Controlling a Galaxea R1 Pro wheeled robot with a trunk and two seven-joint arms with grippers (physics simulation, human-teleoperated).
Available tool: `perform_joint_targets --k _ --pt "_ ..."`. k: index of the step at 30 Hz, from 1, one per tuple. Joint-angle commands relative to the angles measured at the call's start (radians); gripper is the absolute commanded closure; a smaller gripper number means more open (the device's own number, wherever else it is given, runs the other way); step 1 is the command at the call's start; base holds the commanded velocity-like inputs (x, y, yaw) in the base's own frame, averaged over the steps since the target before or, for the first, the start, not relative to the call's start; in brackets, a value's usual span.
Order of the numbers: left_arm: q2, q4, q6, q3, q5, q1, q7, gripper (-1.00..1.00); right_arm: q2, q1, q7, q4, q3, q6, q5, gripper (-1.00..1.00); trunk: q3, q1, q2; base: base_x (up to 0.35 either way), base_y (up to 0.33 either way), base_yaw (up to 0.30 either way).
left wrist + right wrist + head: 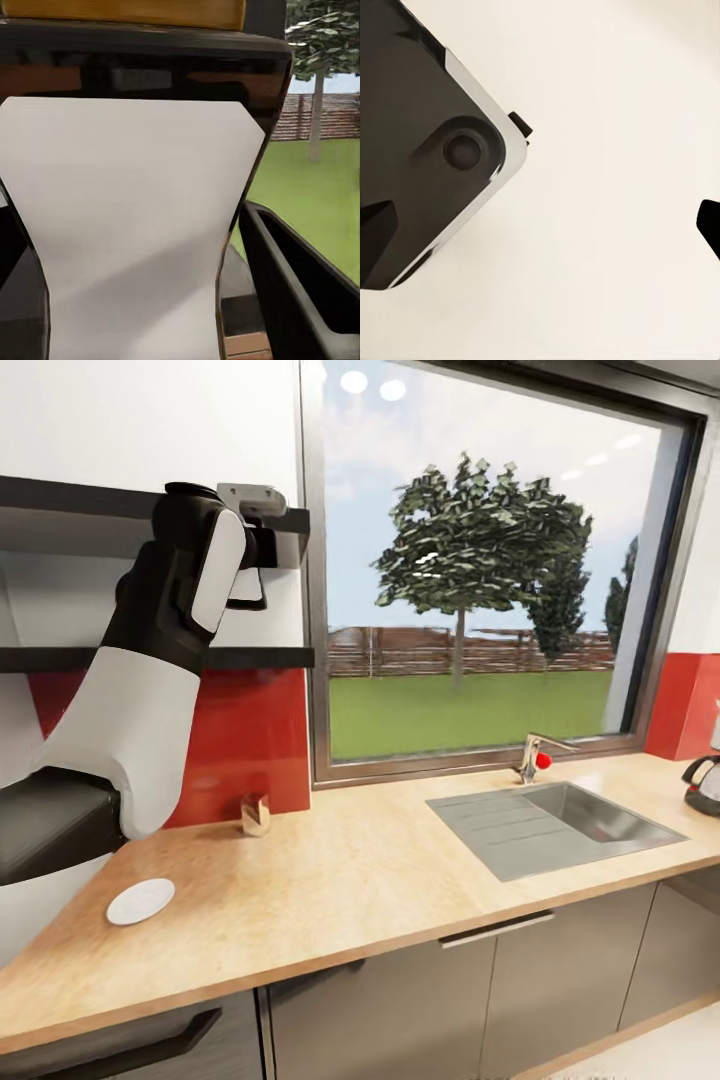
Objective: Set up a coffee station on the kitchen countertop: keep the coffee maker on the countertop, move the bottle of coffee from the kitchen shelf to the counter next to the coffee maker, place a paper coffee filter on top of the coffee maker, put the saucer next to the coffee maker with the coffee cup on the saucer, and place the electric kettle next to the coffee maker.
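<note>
My left gripper (pixel 248 582) is raised to the dark kitchen shelf (pixel 60 510) beside the window. In the left wrist view the bottle of coffee (pixel 135 225), with white label, dark shoulders and yellow cap, stands between the fingers (pixel 300 292), which press against its sides. The white saucer (pixel 140 901) lies on the kitchen countertop (pixel 350 880) at the left. At the far right edge stands the electric kettle (pixel 706 784). My right gripper (pixel 544 225) hangs open over pale floor. The coffee maker, coffee cup and paper coffee filter are out of view.
A steel sink (pixel 560 825) with a tap (pixel 533 755) is set into the counter under the window. A small brownish object (pixel 255 814) stands by the red backsplash. A second shelf board (pixel 250 657) runs below the gripper.
</note>
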Motion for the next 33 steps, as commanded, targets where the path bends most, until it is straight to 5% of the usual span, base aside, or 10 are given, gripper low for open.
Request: perform_joint_targets --k 1,15,25,27,28,33 --pt "0.000 -0.001 0.003 -0.002 0.008 -0.001 0.008 1.00 0.000 -0.002 0.001 0.003 0.001 -0.005 -0.002 -1.00 -0.001 0.000 -0.002 0.000 0.000 -0.231" --pt "-0.001 0.002 0.003 -0.002 0.009 -0.001 0.008 1.00 -0.001 -0.002 0.001 0.002 0.000 -0.005 -0.002 -1.00 0.011 0.000 -0.002 0.000 0.000 -0.230" --pt "-0.008 0.007 0.002 -0.004 0.012 -0.001 0.008 1.00 -0.008 -0.003 0.001 0.000 -0.002 -0.004 -0.004 -1.00 0.012 0.000 -0.002 0.000 0.000 -0.053" --pt "-0.009 0.007 0.002 -0.004 0.029 -0.001 0.008 1.00 -0.009 -0.003 0.001 0.000 -0.002 -0.004 -0.005 -1.00 0.012 0.000 -0.002 0.000 0.000 -0.005" --pt "-0.010 0.011 -0.028 -0.003 0.100 -0.001 0.008 1.00 -0.009 -0.003 -0.001 0.000 -0.002 -0.004 -0.005 -1.00 0.010 0.000 -0.002 0.000 0.000 -0.001" --pt "-0.010 0.013 -0.053 -0.004 0.137 -0.001 0.008 1.00 -0.009 -0.003 -0.002 0.000 -0.002 -0.004 -0.005 -1.00 0.004 0.000 -0.002 0.000 0.000 0.000"
